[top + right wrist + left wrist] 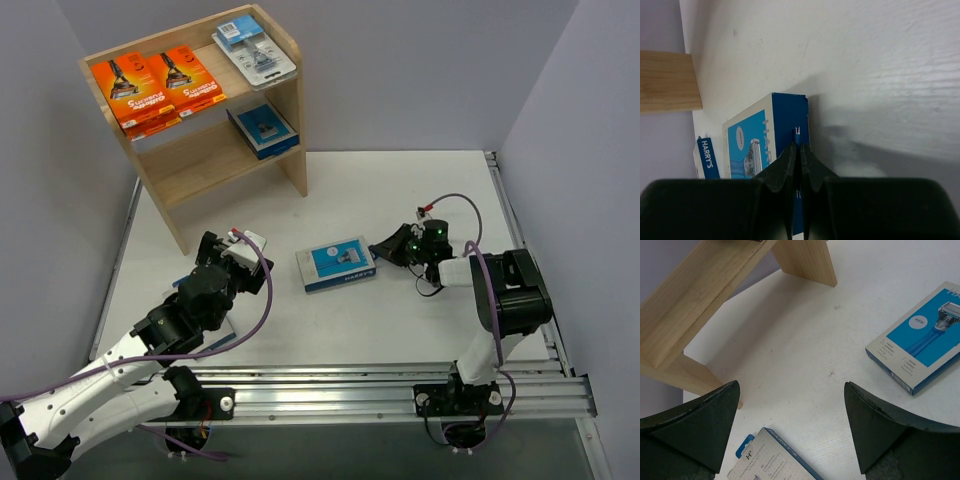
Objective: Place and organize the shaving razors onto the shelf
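At the back left of the table (420, 190), seen from above, the shelf (196, 160) carries four razor packs. Two orange packs (135, 92) lie side by side on its top tier, one clear blister pack (255, 48) lies beside them, and one shelved blue box (264, 130) sits on the lower tier. One middle blue box (336, 264) lies flat in the middle of the table. The right gripper (388, 248) sits at that box's right end, and the left gripper (240, 248) hangs near the shelf's foot. Under the left wrist camera the left gripper (791, 405) is spread wide with nothing between its two fingers (700, 430). Below it shows the corner of one near box (771, 457), which makes two boxes on the table. The middle blue box (920, 340) lies well apart at the right, and the shelf (700, 305) stands at the upper left. From the right wrist, the right gripper (799, 150) has its two fingers pressed together, their tips at the dark blue edge of the middle blue box (752, 145). I cannot tell whether they pinch any of it. The near box (706, 157) peeks in behind, and one shelf panel (667, 80) shows at the left.
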